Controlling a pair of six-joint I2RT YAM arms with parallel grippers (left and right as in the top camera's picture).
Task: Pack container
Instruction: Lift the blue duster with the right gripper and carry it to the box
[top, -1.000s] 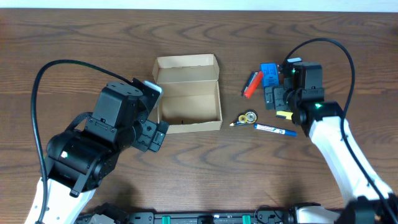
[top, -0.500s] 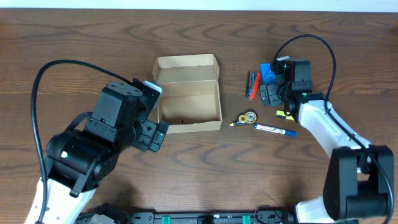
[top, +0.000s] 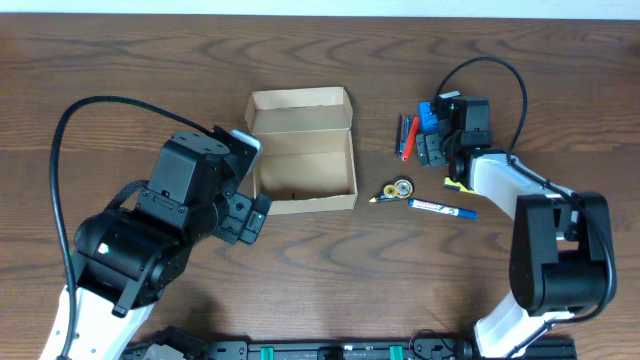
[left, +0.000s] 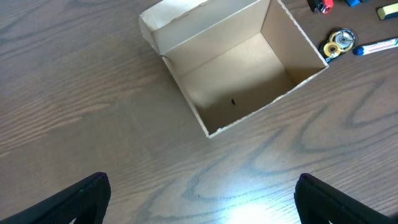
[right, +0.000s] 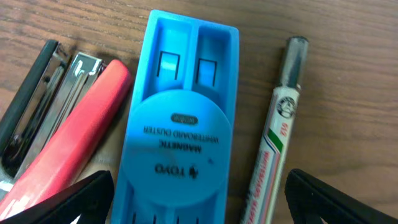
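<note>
- Container (top: 310, 203): one tan cardboard box, sitting left of centre on the wooden table (top: 130, 70), open, with its flap lid standing up along the far edge. Only a small dark speck is showing on its floor.
- Left gripper (left: 202, 196): hanging above the table just near and left of the container, fingers spread wide and gripping nothing.
- Right gripper (right: 199, 199): hovering low over the cluster at the far right, well apart from the container. Its fingers are parted to either side of the duster and closing around it, and whether they are touching it cannot be told.
- Blue magnetic whiteboard duster (right: 177, 124): one, lying flat directly under the right gripper.
- Red tool with a metal strip and a black bar (right: 68, 143): one, lying just left of the duster and almost touching it. Its type is unclear.
- Whiteboard marker, white body with a grey cap (right: 281, 124): one, lying just right of the duster and parallel to it.
- White marker with a blue cap (top: 441, 208): one, lying nearer, right of the container.
- Yellow-and-grey round piece (top: 400, 188): one, lying between the container and the blue-capped marker.
- Yellow object (top: 455, 183): one, partly hidden under the right arm.
</note>
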